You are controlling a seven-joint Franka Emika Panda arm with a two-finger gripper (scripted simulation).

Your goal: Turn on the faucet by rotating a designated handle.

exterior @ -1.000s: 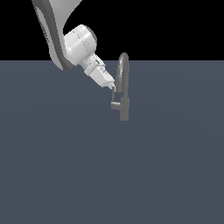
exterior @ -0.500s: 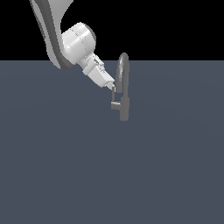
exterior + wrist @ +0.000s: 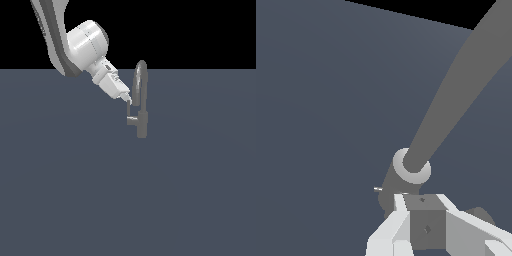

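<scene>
The grey faucet [image 3: 142,125] stands upright in the middle of the dark surface, and its arched spout [image 3: 140,80] rises above the body. The thin handle [image 3: 131,114] sticks out from the body toward the exterior view's left, with its slim rod pointing up. My gripper [image 3: 128,99] reaches down at a slant from the upper left, and its narrow tip touches the top of that rod. In the wrist view the white fingers [image 3: 393,227] sit close together around a grey block, beneath the faucet body's top [image 3: 412,167] and the long spout [image 3: 456,100]. The gripper looks shut and holds nothing.
The white arm [image 3: 85,45] leans in from the exterior view's upper left. A flat dark grey surface [image 3: 125,200] spreads all around the faucet. No other objects are in view.
</scene>
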